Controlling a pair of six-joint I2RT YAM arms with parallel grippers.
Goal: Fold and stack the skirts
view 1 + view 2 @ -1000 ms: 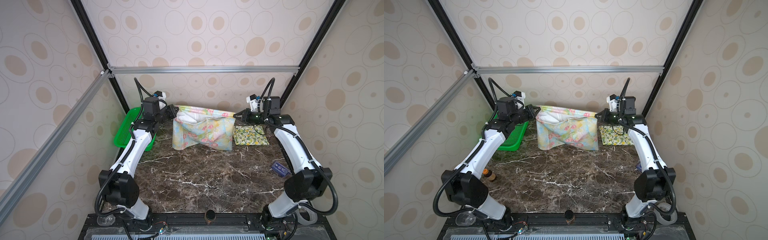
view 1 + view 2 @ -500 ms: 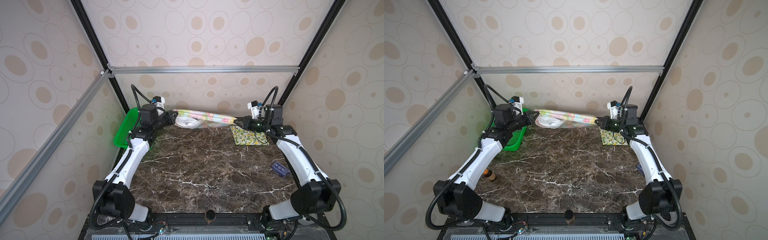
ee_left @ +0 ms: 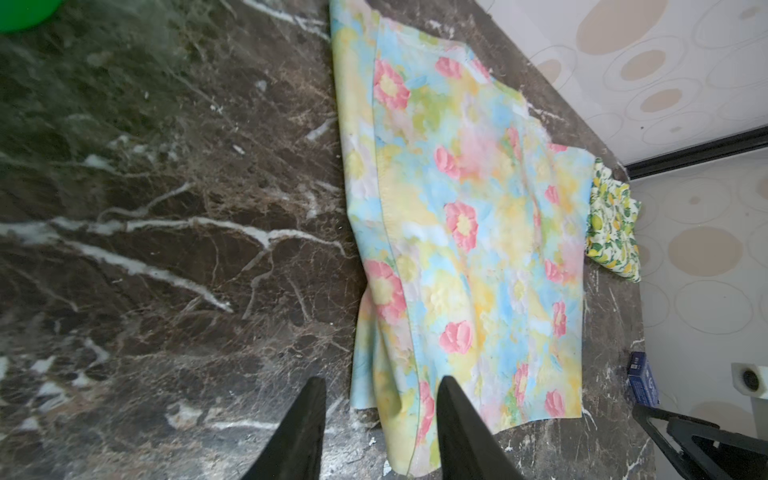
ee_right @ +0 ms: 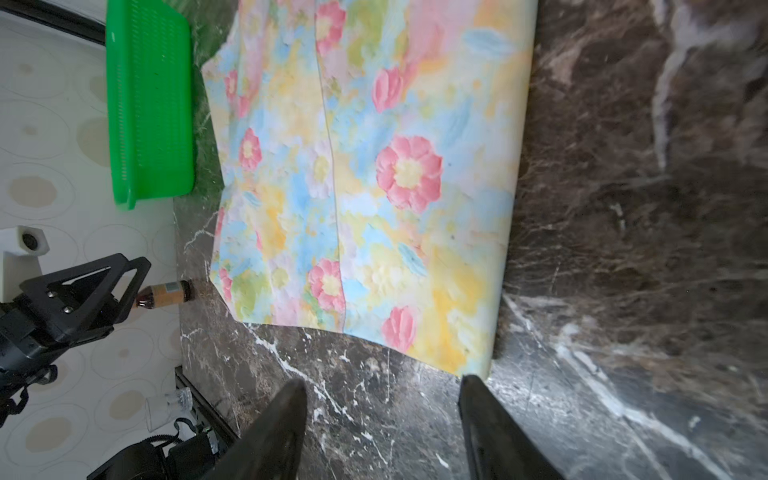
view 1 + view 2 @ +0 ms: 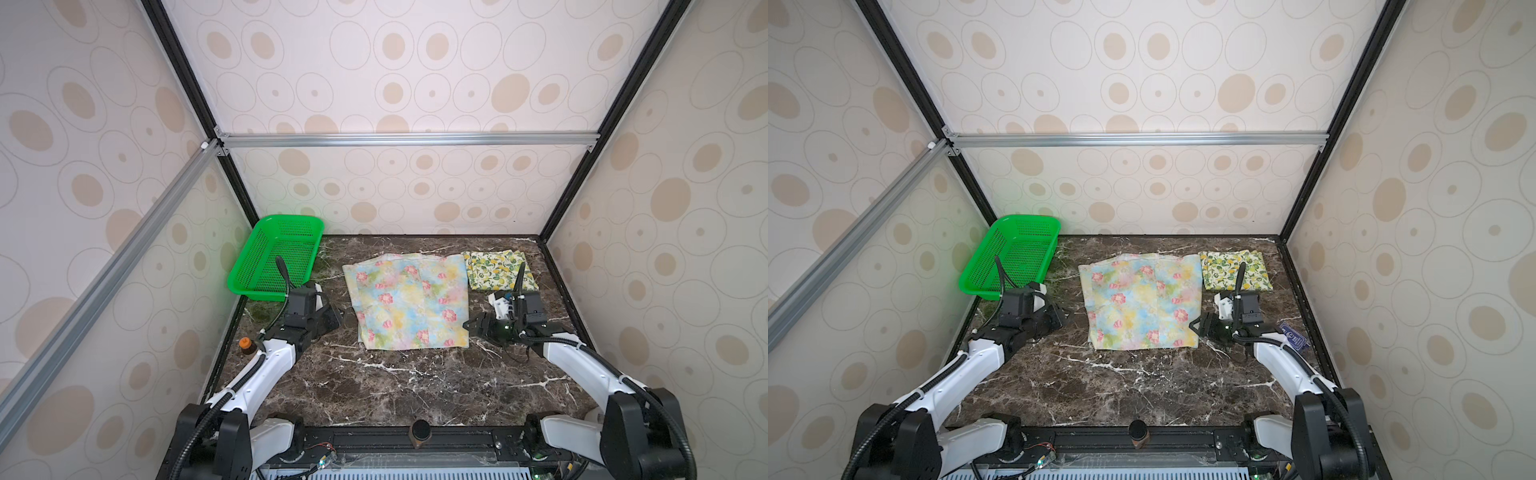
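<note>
The pastel skirt with pink flowers (image 5: 409, 299) (image 5: 1144, 301) lies spread flat in the middle of the marble table (image 5: 415, 382). The lemon skirt (image 5: 498, 270) (image 5: 1233, 270) lies folded at the back right, touching the floral one's far right corner. My left gripper (image 5: 338, 318) (image 3: 382, 382) hovers open at the floral skirt's (image 3: 465, 232) near left corner, and the cloth edge shows between its fingers without being pinched. At the near right corner of that skirt (image 4: 365, 166), my right gripper (image 5: 467, 326) (image 4: 382, 380) stands open over bare marble.
A green mesh basket (image 5: 276, 257) (image 4: 149, 104) leans at the back left. A small brown bottle (image 5: 245, 345) stands by the left edge. A blue box (image 5: 1293, 338) lies at the right edge. Walls close in three sides.
Both grippers held the floral skirt up by its edge at the back, drew it forward and laid it flat. Both have opened and let it go.
</note>
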